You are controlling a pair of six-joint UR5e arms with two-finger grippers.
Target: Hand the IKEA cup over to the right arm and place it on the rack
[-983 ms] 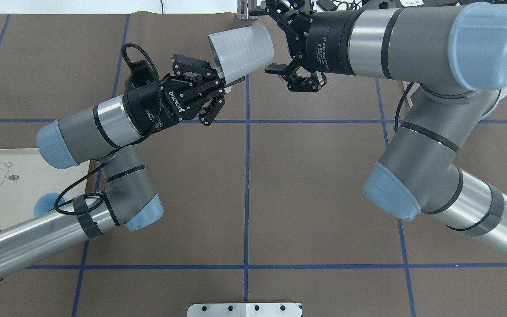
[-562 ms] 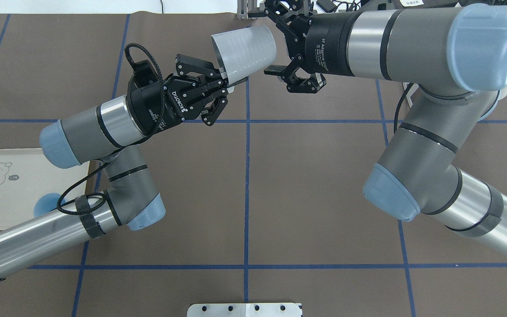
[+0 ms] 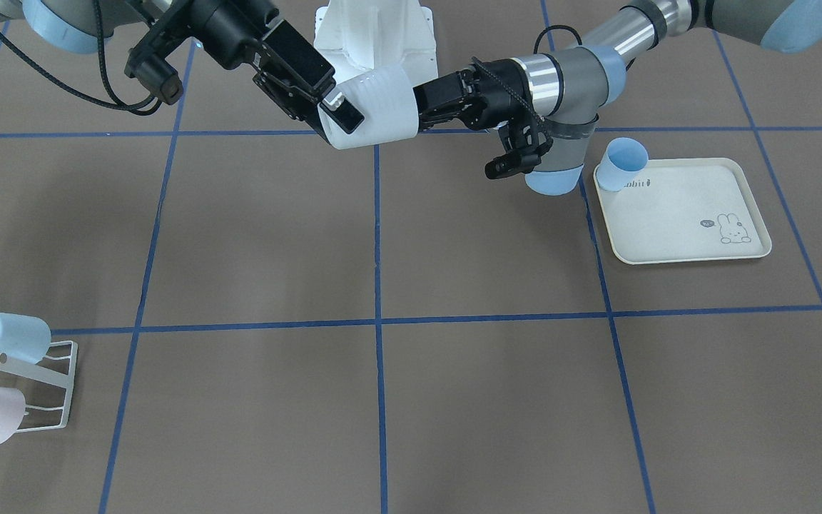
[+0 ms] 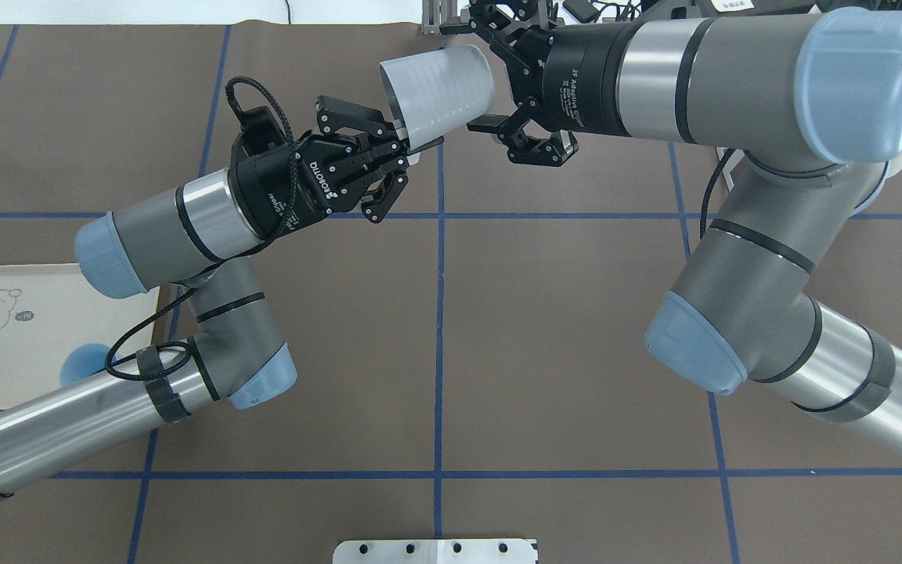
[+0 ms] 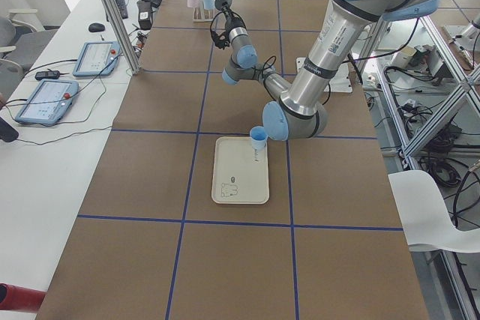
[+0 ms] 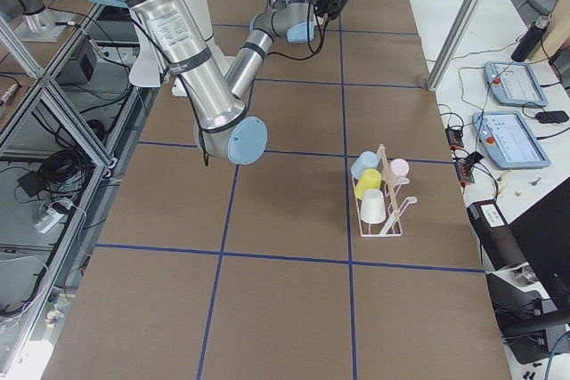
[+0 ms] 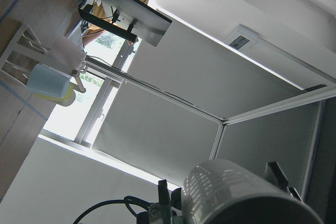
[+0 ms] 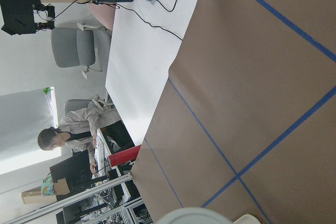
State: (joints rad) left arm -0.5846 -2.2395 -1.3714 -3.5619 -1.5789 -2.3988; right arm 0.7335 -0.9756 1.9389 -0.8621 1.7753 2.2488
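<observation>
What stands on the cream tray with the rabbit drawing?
One light blue cup stands upright in a corner of the cream tray. In the overhead view the left arm hides part of that cup and of the tray.

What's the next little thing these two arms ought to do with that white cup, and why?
Probably the right hand should close on the white cup: its fingers straddle the cup's base, open, while the left hand pinches the rim in mid-air.

surface: brown mat [image 4: 576, 313], blue grid | white desk [image 8: 142, 61] | grey chair [image 8: 73, 45] | bright window [image 7: 94, 85]
</observation>
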